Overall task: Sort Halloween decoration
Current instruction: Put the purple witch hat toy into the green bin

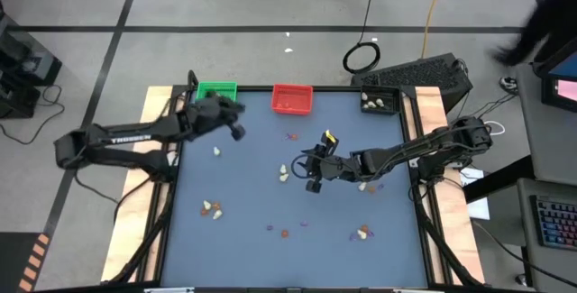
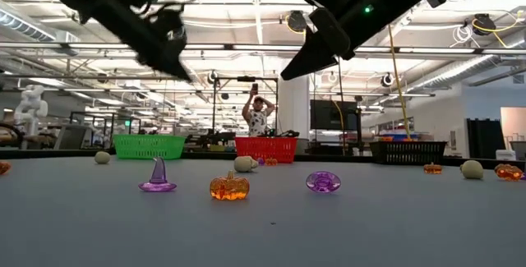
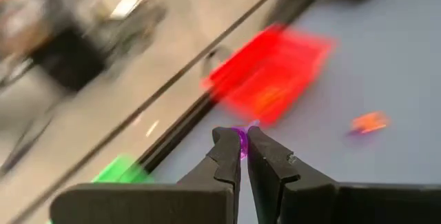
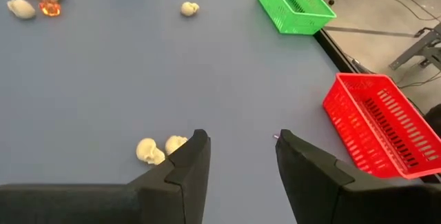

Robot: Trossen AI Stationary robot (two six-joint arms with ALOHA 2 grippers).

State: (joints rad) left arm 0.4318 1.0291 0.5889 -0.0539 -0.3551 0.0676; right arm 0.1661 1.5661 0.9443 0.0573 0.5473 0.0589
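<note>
Jaws of the left gripper are pinching shut on a tiny purple trinket, hanging above the table's far left near the green tray. Right gripper is holding its jaws part open with nothing between them, hovering over mid-table just beside 2 cream skulls. Nearest the low camera, a purple witch hat, an orange pumpkin and a purple disc are sitting on the blue table. Farther off, more cream, orange and purple pieces are lying scattered. Red tray is sitting at the far edge, black tray at the far right corner holding cream pieces. Beyond, a person is standing with arms raised.
</note>
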